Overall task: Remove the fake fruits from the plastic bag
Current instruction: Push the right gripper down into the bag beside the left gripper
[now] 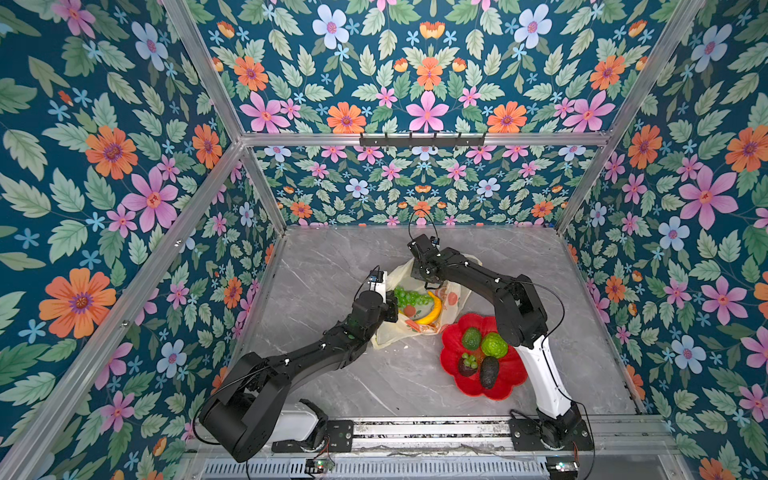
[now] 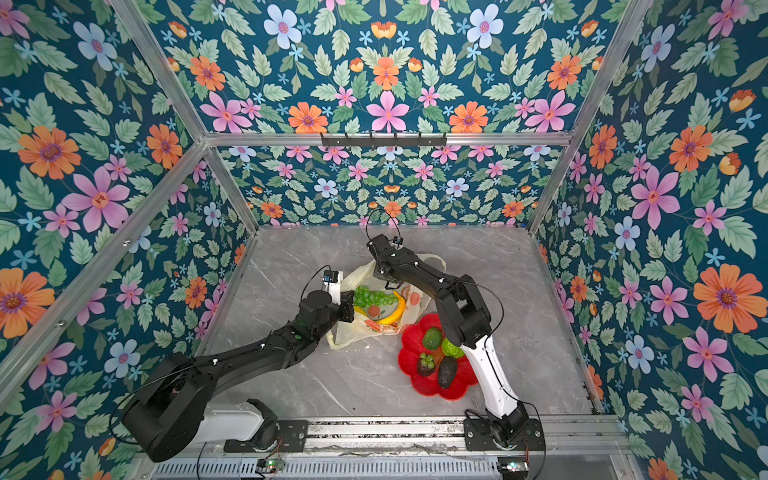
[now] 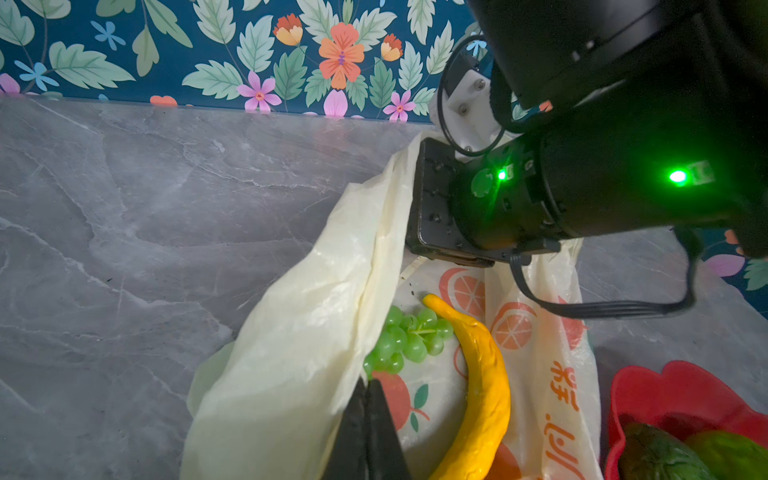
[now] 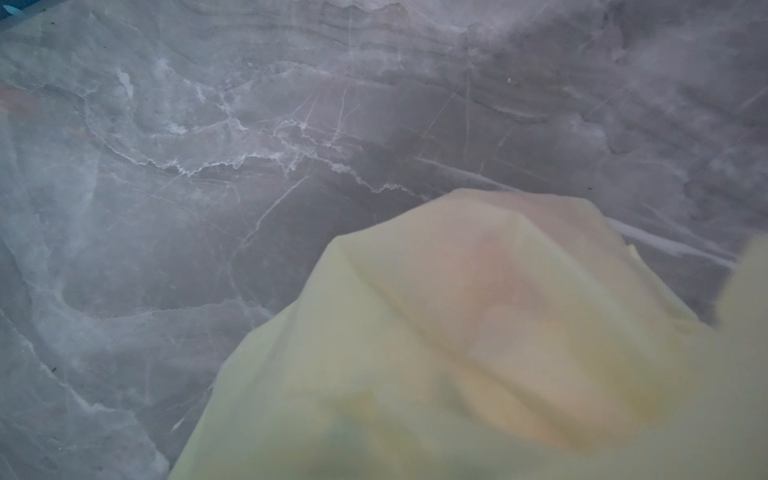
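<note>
Starting nearest the arm bases: the red plate [image 1: 451,332] sits on the grey table [image 1: 332,374] with 4 fruits on it: a green avocado [image 1: 471,338], a bumpy green fruit [image 1: 494,345], a dark avocado [image 1: 489,372] and a small dark fruit [image 1: 468,365] with a green top.

Right next to the plate, a bit further back, the bag [image 1: 388,334] lies with its mouth spread open. Inside it are the banana [image 1: 434,309] and the grapes [image 1: 409,297], touching each other.

The left gripper [image 1: 391,307] is at the bag's left rim, jaws pinched tight on the thin film and holding that edge up.

Farthest back, the right gripper [image 1: 430,283] points down over the bag's far end. Its fingers are hidden, and its wrist view is mostly grey table, with blurry bag film at the lower right. The jaws are part open, but I can't tell whether they've got anything.
</note>
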